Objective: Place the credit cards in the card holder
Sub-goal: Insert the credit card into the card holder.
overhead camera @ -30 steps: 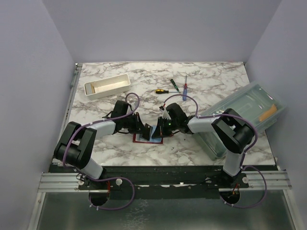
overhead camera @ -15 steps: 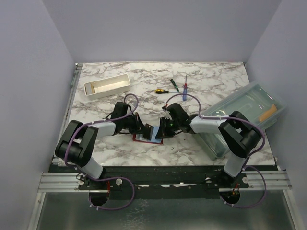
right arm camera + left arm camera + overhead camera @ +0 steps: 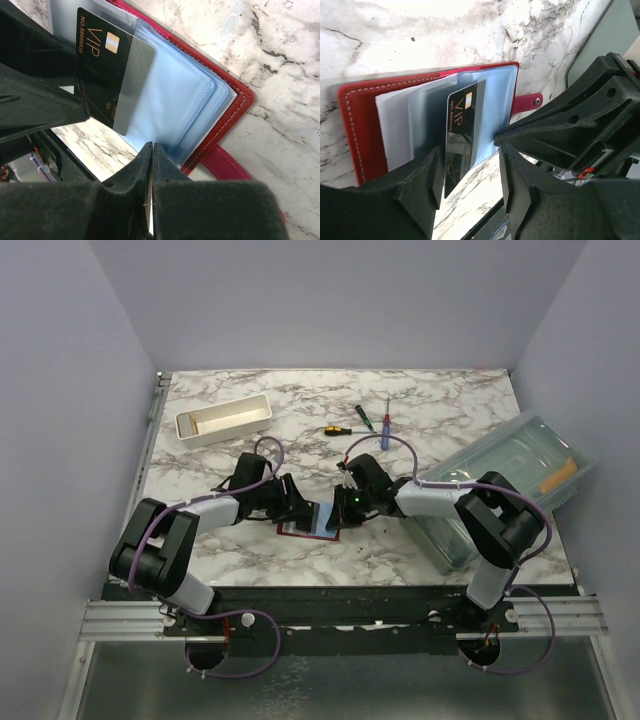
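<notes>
While left hand [image 3: 470,157] gapes around black card [image 3: 464,120], right hand [image 3: 151,150] pinches red holder's [image 3: 360,125] sleeve [image 3: 172,102].

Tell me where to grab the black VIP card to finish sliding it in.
Best take the black VIP card by its bare part outside the clear sleeve, coming from the side of the left gripper, whose open jaws straddle it: the other edge is tucked under the sleeve.

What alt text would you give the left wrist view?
A black VIP card stands partly inside a clear sleeve of the open red card holder, between the left tool's parted fingers. The right tool touches the sleeve's edge.
</notes>
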{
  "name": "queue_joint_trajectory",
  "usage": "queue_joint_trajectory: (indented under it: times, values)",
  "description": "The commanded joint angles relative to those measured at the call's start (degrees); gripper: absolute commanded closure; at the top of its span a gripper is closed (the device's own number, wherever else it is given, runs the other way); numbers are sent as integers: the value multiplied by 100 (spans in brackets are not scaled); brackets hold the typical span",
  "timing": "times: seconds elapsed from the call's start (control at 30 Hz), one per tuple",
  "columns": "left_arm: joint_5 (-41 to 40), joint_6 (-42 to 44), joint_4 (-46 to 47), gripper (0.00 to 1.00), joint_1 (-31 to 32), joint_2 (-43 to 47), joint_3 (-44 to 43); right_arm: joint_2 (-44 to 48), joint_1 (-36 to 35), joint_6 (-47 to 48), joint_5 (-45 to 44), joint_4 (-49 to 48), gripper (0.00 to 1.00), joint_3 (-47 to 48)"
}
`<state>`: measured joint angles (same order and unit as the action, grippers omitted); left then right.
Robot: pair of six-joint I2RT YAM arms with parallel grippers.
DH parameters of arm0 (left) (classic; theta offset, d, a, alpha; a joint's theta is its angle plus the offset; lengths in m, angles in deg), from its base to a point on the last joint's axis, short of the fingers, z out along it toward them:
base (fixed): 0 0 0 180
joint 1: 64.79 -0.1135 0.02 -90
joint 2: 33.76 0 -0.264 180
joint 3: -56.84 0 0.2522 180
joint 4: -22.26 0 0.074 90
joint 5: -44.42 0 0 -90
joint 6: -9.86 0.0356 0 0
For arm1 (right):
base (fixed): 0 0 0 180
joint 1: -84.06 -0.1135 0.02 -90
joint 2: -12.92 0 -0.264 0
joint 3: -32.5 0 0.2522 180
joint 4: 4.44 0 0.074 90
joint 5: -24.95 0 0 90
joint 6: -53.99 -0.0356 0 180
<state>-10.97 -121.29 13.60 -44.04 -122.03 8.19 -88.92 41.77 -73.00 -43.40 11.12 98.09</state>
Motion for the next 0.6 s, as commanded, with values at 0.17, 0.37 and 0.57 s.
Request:
queue_joint_trajectory:
  times: [0.17,0.37,0.57]
  values:
    - [-596,226,-502,54,-9,377,64,-241,5,192,-241,189,95,16]
    - [-635,198,-502,86,15,268,46,-294,1,171,-248,171,98,35]
    - [-752,27,-280,95,458,138,10,-324,4,140,-247,191,99,48]
